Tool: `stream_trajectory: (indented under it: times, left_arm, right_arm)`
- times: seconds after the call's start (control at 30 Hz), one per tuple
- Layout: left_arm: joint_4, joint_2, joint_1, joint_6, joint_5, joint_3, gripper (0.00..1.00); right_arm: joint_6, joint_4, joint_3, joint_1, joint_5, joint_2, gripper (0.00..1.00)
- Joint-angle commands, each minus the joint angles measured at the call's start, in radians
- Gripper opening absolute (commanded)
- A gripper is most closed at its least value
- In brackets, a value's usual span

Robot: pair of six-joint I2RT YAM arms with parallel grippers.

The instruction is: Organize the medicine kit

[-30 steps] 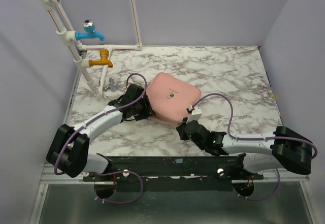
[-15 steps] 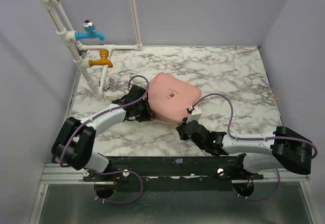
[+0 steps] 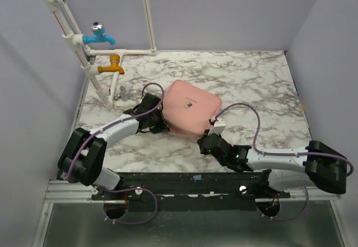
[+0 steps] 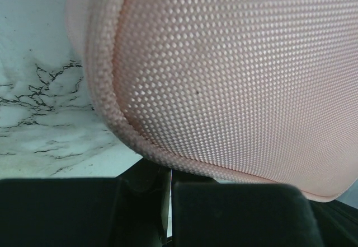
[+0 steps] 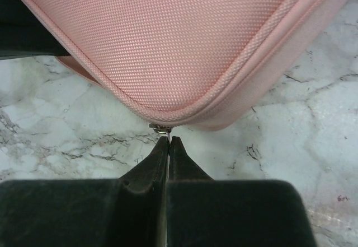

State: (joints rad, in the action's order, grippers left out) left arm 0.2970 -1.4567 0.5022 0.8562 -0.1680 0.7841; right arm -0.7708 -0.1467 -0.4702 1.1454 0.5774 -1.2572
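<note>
As the left gripper (image 3: 161, 125) was brought shut against the left edge of the medicine kit (image 3: 190, 108), the right gripper (image 5: 168, 140) was kept clamped on the zip pull (image 5: 159, 127). The kit was judged braced for zipping. Pale pink, lid down, it was seen lying mid-table (image 3: 257, 79).

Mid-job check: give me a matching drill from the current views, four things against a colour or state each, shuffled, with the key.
Things:
1. medicine kit
2. upper tap
3. lower tap
4. right gripper

Colour or state:
A. orange
B. shut on the zipper pull
C. pink
D. blue

Pairs: 1-C, 2-D, 3-A, 4-B
</note>
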Motion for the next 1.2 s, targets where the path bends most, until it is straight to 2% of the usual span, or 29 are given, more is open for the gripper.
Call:
stream_trajectory:
  times: [0.0, 0.23, 0.57, 0.8, 0.97, 1.17]
  left_arm:
    - [-0.031, 0.042, -0.034, -0.045, 0.008, -0.016, 0.00]
    - [-0.004, 0.102, -0.064, -0.118, -0.041, -0.022, 0.00]
    - [0.058, 0.233, -0.103, -0.186, -0.111, -0.051, 0.00]
    - [0.067, 0.306, -0.110, -0.200, -0.150, -0.100, 0.00]
    - [0.067, 0.361, -0.110, -0.201, -0.174, -0.137, 0.00]
    - [0.065, 0.406, -0.112, -0.201, -0.210, -0.172, 0.00]
  right_arm:
    - [-0.045, 0.211, 0.020, 0.004, 0.093, 0.039, 0.01]
    - [0.009, 0.234, 0.017, 0.004, 0.082, 0.073, 0.01]
    - [0.295, 0.156, -0.023, -0.022, 0.070, 0.118, 0.01]
    - [0.406, 0.098, -0.064, -0.112, -0.058, 0.094, 0.01]
    - [0.423, 0.064, -0.078, -0.260, -0.229, 0.043, 0.01]
    - [0.475, 0.028, -0.134, -0.335, -0.304, -0.042, 0.01]
